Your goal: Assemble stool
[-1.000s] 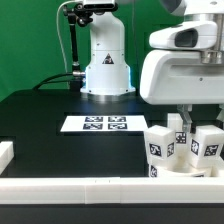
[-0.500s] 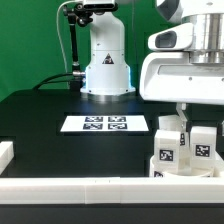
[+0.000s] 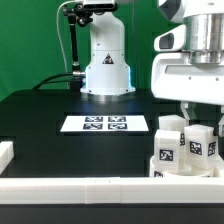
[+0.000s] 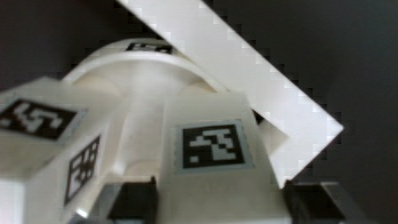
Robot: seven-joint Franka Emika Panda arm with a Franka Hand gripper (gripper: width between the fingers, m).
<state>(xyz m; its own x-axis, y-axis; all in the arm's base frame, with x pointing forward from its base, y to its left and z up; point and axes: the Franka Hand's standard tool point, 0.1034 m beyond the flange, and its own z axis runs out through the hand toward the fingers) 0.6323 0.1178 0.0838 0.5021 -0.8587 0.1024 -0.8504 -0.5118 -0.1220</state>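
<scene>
At the exterior view's right, near the front rail (image 3: 110,186), the fingers (image 3: 184,116) are clamped on a leg (image 3: 169,142) standing on the round seat (image 4: 151,75). Judging by this, leg fitting is under way; next comes seating it squarely.

A flat green backdrop (image 3: 30,40) filled the rear of the exterior view. Before it lay a black table (image 3: 50,120) with a matte surface under even, diffuse light. The marker board (image 3: 105,124), a thin white sheet bearing square tags, lay flat near the table's middle. A long white border rail (image 3: 80,188) ran along the near edge, and a short white rail piece (image 3: 5,153) stood at the exterior view's left.
</scene>
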